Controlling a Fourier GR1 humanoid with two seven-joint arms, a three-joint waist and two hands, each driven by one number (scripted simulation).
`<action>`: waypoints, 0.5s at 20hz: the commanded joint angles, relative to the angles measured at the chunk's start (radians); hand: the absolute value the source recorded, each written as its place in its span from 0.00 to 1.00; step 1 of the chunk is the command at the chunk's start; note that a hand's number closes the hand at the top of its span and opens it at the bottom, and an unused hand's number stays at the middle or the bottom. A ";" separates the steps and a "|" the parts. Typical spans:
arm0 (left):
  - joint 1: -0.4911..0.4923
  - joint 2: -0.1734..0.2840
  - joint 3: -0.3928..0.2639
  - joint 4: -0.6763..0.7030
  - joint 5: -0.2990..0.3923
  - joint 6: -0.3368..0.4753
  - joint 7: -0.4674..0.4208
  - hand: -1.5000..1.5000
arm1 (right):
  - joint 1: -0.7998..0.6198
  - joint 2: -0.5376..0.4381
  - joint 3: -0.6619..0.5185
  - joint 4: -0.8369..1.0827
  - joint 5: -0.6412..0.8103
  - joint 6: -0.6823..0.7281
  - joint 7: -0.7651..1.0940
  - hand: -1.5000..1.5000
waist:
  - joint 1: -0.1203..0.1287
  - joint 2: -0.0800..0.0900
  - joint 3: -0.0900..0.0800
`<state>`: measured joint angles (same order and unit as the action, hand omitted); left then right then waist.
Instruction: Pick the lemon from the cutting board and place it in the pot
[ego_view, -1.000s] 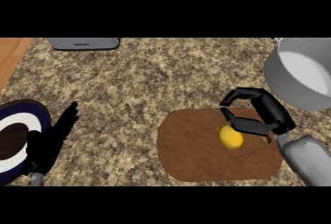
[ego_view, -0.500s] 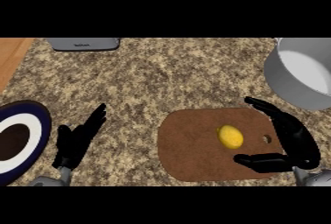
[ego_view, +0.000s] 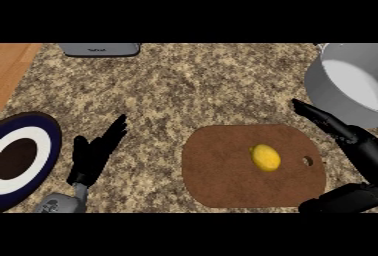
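Note:
A yellow lemon (ego_view: 266, 157) lies on the brown cutting board (ego_view: 221, 175), a little right of the board's middle. The grey pot (ego_view: 347, 82) stands at the upper right, partly cut by the view's edge. My right hand (ego_view: 354, 145) is open at the board's right edge, fingers stretched toward the pot and thumb low near the board's lower right corner; it does not touch the lemon. My left hand (ego_view: 96, 152) rests open at the lower left, fingers pointing up.
A dark blue and white plate (ego_view: 22, 150) lies at the left edge. A grey flat object (ego_view: 100, 49) sits at the back of the speckled counter. A strip of wooden surface (ego_view: 15, 60) shows at the upper left.
My right hand opened and drew back to the right, away from the lemon, which stays on the board. The left hand shifted right, off the plate.

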<state>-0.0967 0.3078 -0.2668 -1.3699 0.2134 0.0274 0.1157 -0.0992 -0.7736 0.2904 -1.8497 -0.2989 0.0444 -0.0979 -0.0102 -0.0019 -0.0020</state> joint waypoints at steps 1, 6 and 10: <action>-0.031 -0.024 -0.002 0.028 -0.018 -0.004 0.014 0.50 | -0.087 0.022 0.027 0.015 -0.032 0.032 0.211 0.00 | 0.016 0.004 0.001; -0.019 -0.005 0.026 0.035 -0.006 -0.036 -0.002 0.50 | -0.074 0.009 0.113 0.091 0.003 0.146 0.260 0.00 | 0.020 0.004 0.002; -0.022 -0.068 -0.021 0.015 -0.043 0.001 0.004 0.50 | -0.164 0.043 0.218 0.213 0.128 0.225 0.270 0.00 | 0.033 0.006 0.002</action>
<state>-0.1159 0.2701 -0.2693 -1.3493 0.1890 0.0136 0.1144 -0.2150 -0.7530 0.4248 -1.7282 -0.2612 0.2036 0.1590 0.0140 0.0027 -0.0005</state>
